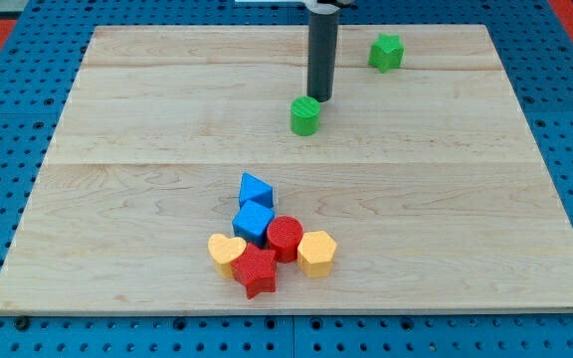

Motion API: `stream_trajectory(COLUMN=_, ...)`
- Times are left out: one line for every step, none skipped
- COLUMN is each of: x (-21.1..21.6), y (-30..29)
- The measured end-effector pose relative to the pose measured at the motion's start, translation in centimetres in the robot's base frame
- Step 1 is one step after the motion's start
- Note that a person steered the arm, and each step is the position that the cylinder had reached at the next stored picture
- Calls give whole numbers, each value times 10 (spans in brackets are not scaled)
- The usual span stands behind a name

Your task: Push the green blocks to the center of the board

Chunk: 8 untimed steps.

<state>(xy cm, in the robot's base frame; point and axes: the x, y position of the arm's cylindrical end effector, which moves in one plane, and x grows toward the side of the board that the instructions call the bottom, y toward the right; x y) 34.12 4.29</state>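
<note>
- Camera view: my tip (320, 98), a bare rod end that grips nothing, stands just above and to the right of the green cylinder (305, 115), near the wooden board (117, 149)'s upper middle.
- A green star-like block (386, 52), bright and chunky, sits near the view's top right, well apart.
- Blue, red and yellow blocks cluster at lower centre.

My tip (320, 99) just behind cylinder (305, 115)

Bright, even light; sharp, faint shadows.

Green cylinder (305, 115) mid-board, green star-like block (386, 52) top-right.
</note>
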Motion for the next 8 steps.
stream_trajectory(x=29, y=-35)
stream_trajectory(x=31, y=-26)
stream_trajectory(x=94, y=-21)
stream_trajectory(x=88, y=-30)
stream_trajectory(x=66, y=-67)
stream_trajectory(x=60, y=-55)
stream_trajectory(x=23, y=42)
stream_trajectory(x=-9, y=149)
